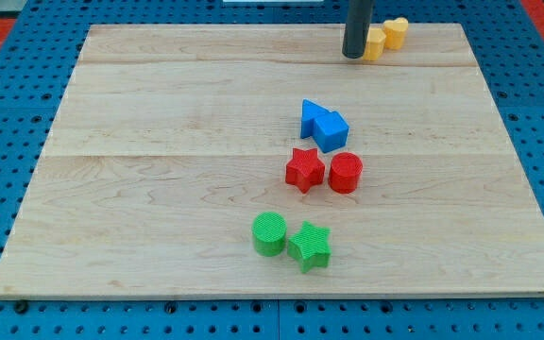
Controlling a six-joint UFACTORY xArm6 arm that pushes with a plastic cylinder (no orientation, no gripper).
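My tip (352,55) rests near the view's top, right against the left side of a yellow block (376,43) whose shape is partly hidden by the rod. A yellow heart-shaped block (396,32) sits just right of that one, touching it. Lower down, at the board's middle, a blue triangular block (311,114) and a blue cube (331,129) lie pressed together. Below them a red star (304,169) stands beside a red cylinder (346,173). Nearer the view's bottom a green cylinder (270,233) touches a green star (310,246).
All the blocks lie on a pale wooden board (159,189). Around it runs a blue pegboard surface (8,312).
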